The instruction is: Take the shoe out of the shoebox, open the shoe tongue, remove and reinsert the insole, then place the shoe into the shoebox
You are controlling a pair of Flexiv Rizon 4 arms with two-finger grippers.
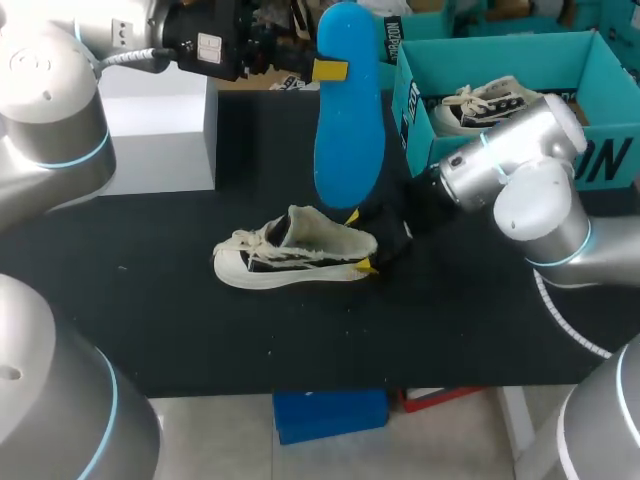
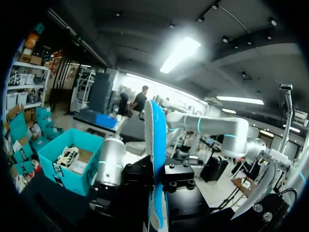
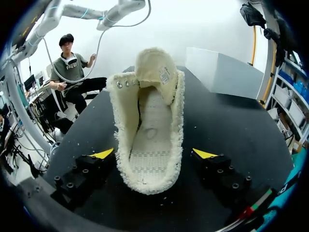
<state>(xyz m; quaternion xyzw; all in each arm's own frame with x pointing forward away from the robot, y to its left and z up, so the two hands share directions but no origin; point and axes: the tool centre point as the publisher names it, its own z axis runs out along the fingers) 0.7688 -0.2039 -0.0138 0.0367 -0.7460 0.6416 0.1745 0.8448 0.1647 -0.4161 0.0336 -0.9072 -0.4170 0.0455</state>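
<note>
holding the insole aloft while the shoe sits between open fingers

the left gripper (image 1: 330, 70) is clenched on the blue insole (image 1: 348, 110), pinching it near its upper part so that it hangs upright, well above the black table (image 1: 150, 300). from the head camera the insole's lower end hangs over the shoe (image 1: 290, 255) without touching it. in the left wrist view the insole (image 2: 157, 145) stands edge-on between the black finger blocks of the left gripper (image 2: 155, 181).

the pale shoe rests on the table near its middle, toe away from the right gripper (image 1: 362, 241) and heel towards it. that gripper is released: its fingers stand apart on either side of the heel. in the right wrist view the shoe (image 3: 149, 140) lies between the yellow fingertips (image 3: 103, 153) of the right gripper (image 3: 153, 159). there is bare table (image 3: 217, 121) between the shoe and at least one tip. the tongue is lifted up and back, so the opening gapes towards that camera and the woven inner bed shows.

the teal shoebox (image 1: 520, 65) stands at the far right of the table, well apart from the shoe, behind the right arm. a second shoe (image 1: 490, 105) lies inside it, also seen from the left wrist, where the shoebox (image 2: 63, 174) holds that second shoe (image 2: 67, 155). a pale grey block (image 1: 165, 125) stands on the far left of the table.
</note>
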